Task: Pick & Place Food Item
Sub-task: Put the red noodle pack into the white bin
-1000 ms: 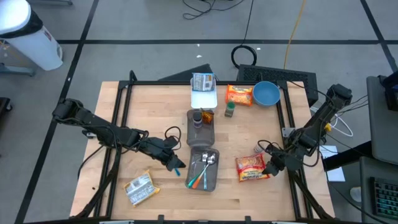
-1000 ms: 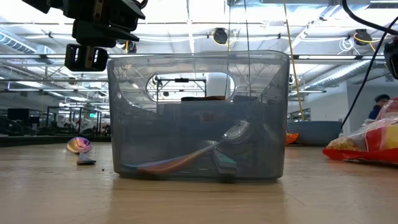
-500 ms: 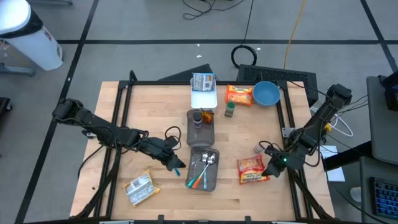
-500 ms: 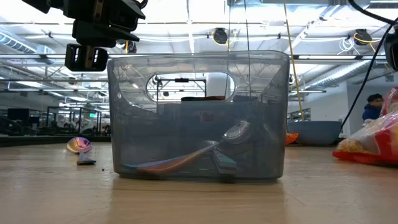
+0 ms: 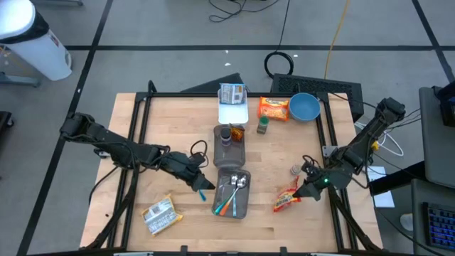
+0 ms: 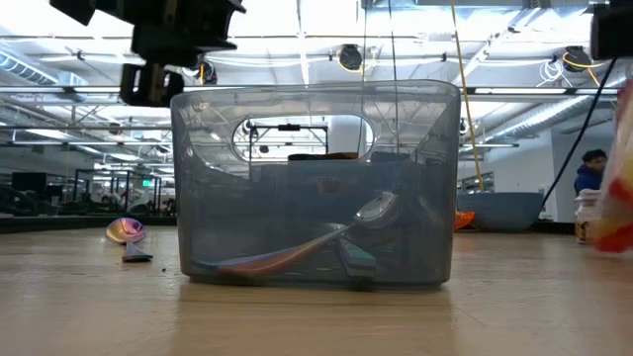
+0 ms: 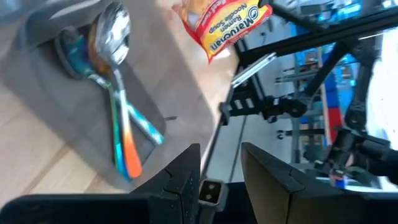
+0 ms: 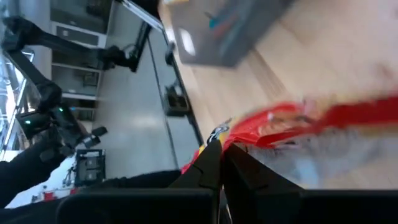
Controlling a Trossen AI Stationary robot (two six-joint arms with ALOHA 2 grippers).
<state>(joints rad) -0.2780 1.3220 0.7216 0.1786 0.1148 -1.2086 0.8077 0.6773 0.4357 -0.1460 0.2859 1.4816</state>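
While the ramen soup packet (image 5: 286,200) hangs tilted, its long axis slanting down from the right gripper (image 5: 306,189) toward the table's near edge, the fingers are clenched on its upper edge. It is red-orange and crumpled, just right of the grey bin (image 5: 232,193). The left gripper (image 5: 202,188) hovers released beside the bin.

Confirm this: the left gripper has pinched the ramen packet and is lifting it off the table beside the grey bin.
Wrong arm. The high view shows the right gripper shut on the ramen packet, tilting it up beside the grey bin; the left gripper holds nothing.
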